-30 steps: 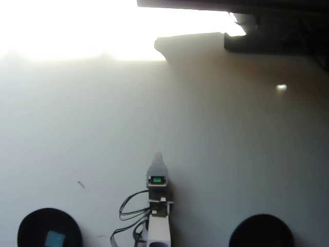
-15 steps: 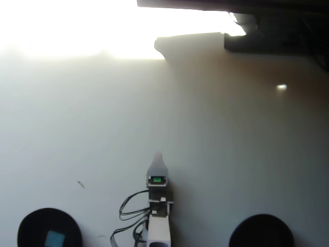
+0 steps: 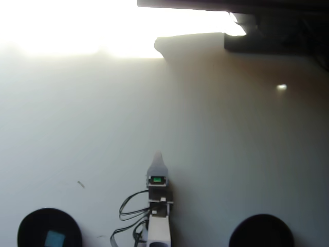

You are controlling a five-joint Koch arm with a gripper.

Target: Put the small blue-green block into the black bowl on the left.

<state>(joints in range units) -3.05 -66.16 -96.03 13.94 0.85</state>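
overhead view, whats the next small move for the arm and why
Probably none beyond resting where it is: the small blue-green block already lies inside the black bowl at lower left, and the gripper sits mid-table, clear of both bowls, holding nothing visible.

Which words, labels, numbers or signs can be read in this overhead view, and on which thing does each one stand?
None can be read.
The black bowl and the second black bowl: plain, no print.
The small blue-green block inside the first bowl: bare faces.
The white arm: only a green light patch, no legible marking.
The table: blank.
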